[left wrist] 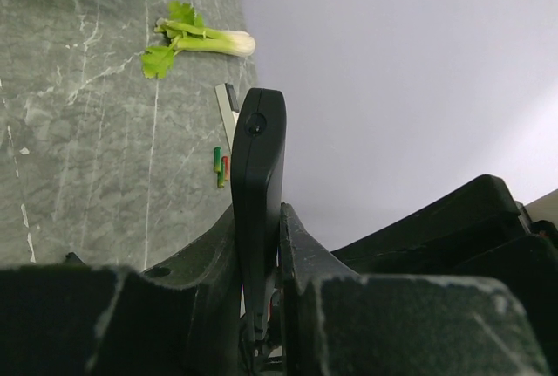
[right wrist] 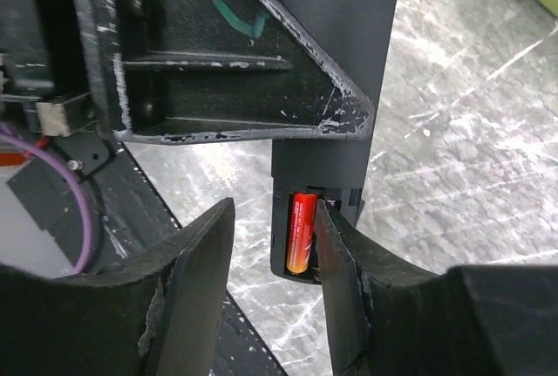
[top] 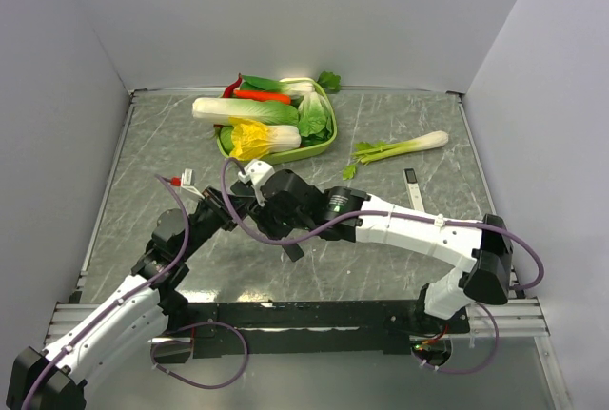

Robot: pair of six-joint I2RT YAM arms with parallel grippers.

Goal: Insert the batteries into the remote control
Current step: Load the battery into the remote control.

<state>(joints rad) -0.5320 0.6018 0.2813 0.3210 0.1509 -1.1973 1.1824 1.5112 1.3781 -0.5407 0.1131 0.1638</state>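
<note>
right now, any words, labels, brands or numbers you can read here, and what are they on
None is readable.
Red battery in the remote control: no print legible.
Green scribble on the left fingers: a mark, not letters.
Loose batteries on the table: too small to read.
Slim white device: blurred, nothing legible.

The remote control [left wrist: 259, 184] looks matt plastic, the table [left wrist: 78, 132] polished stone.
</note>
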